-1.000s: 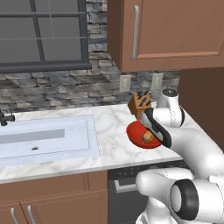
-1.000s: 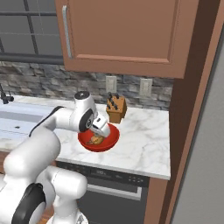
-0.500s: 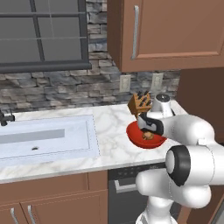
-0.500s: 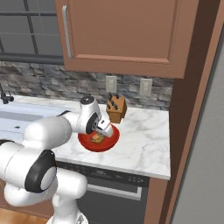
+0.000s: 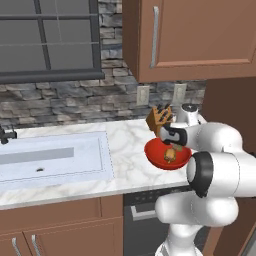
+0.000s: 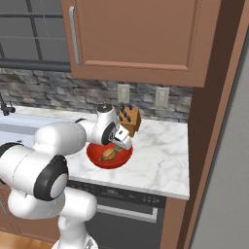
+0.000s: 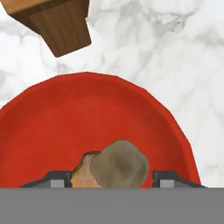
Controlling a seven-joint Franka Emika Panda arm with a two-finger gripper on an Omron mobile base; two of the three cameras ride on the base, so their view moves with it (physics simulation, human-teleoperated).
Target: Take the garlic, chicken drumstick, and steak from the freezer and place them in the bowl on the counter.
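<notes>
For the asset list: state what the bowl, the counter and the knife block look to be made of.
The bowl: glossy red, likely glazed ceramic or plastic; smooth surface with a soft sheen.
The counter: polished white marble, judging by its grey veins.
The knife block: brown wood, matte, with visible grain lines.

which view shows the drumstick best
The hand view: the drumstick sits close up between the fingertips, over the red bowl. The right base view shows it small, below the gripper. The left base view shows a small brown piece in the bowl.
</notes>
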